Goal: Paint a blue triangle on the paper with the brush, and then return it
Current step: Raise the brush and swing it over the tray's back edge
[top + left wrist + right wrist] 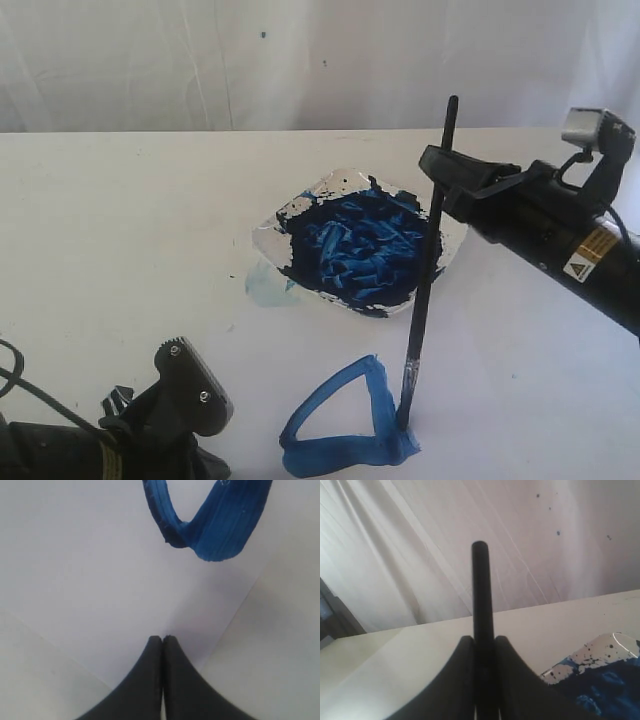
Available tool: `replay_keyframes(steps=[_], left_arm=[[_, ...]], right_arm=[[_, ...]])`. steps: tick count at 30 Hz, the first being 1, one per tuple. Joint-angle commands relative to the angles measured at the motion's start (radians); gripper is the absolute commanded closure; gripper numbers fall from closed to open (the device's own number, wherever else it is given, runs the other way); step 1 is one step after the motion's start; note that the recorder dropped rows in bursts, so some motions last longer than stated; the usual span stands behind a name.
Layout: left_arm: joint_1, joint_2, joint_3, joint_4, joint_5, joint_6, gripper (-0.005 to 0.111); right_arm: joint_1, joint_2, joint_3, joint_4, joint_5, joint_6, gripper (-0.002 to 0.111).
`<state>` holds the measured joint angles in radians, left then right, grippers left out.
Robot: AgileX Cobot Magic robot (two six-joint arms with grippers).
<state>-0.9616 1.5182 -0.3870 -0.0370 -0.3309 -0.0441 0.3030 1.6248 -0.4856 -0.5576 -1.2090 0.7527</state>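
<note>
The right gripper is clamped on the brush. It grips the black handle high up, so a short length of handle stands above the jaws. In the right wrist view the two fingers press on either side of the handle with no gap. The brush stands almost upright, with its top leaning slightly toward the far edge of the tabletop. Its tip is down on the paper, touching the blue paint at one corner of the triangle. The triangle is a thick, rounded blue outline with a white centre. It lies close to the tabletop edge nearest the exterior camera, a little right of that edge's middle. The dish, full of dark blue paint and spattered on its rim, sits about mid-table, just beyond the triangle. The brush handle crosses in front of its right side. A pale blue smear marks the surface beside the dish's left corner. The left gripper has its jaws pressed together on nothing. It sits low over a corner of the paper, near the triangle's rounded end and apart from it. The left arm is at the tabletop's near left corner.
</note>
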Motion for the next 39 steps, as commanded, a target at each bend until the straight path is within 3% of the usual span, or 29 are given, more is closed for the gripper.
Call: replay_keyframes(steps=[1,7,21,39], left_arm=[[0.003,0.005,0.007,-0.007,0.033,-0.001,0.107],[0.003,0.005,0.007,-0.007,0.033,-0.001,0.107],[0.003,0.005,0.007,-0.007,0.033,-0.001,0.107],[0.003,0.005,0.007,-0.007,0.033,-0.001,0.107]], right_arm=[[0.003,-0.026,-0.038,0.013,-0.012,0.061,0.108],[0.003,-0.039,-0.088,0.067,-0.012,0.064,0.108],[0.003,0.007,-0.204,0.535,0.045,0.121,0.108],[-0.023,0.243,-0.418,0.558,0.043,0.298,0.108]])
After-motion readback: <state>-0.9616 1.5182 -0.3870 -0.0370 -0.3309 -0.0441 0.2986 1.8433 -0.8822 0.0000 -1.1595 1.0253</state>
